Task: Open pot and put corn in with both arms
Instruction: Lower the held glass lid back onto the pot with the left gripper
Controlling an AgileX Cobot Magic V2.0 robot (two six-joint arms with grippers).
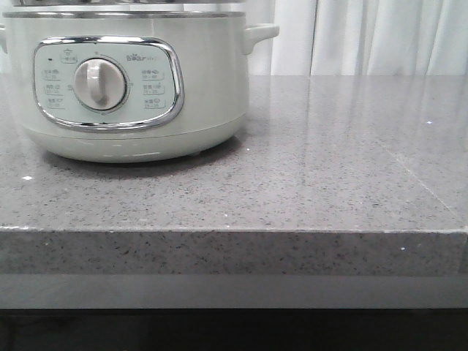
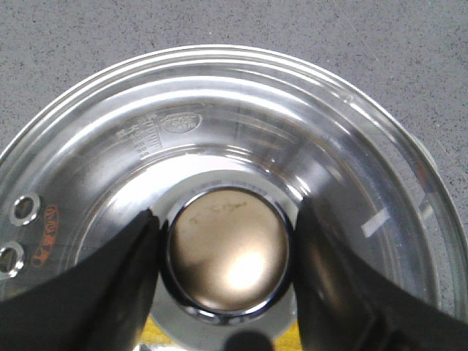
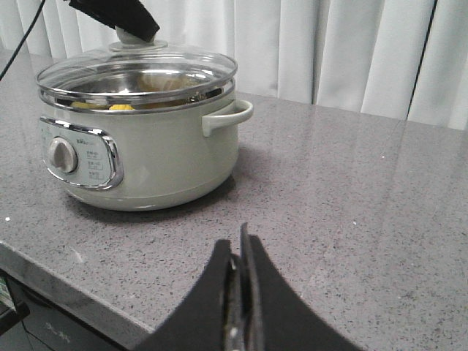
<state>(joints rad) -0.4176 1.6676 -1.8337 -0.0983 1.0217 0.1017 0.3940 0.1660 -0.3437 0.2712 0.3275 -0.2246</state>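
Note:
The pale grey-green pot (image 1: 212,95) stands at the table's left, its glass lid (image 3: 139,73) held just above it. My left gripper (image 2: 227,212) reaches down from above, and its fingers (image 2: 124,270) press both sides of the lid's round metal knob (image 2: 228,252). The right wrist view shows it as a black shape (image 3: 135,33) on top of the knob. The yellow corn (image 3: 117,107) shows through the glass inside the pot; only parts of it show. My right gripper (image 3: 241,241) is shut and empty, well above the table to the right of the pot.
Grey speckled stone countertop (image 1: 329,161) with its front edge (image 1: 234,232) near the camera. White curtains (image 3: 329,51) hang behind the table. The pot's side handle (image 3: 230,117) sticks out toward the right.

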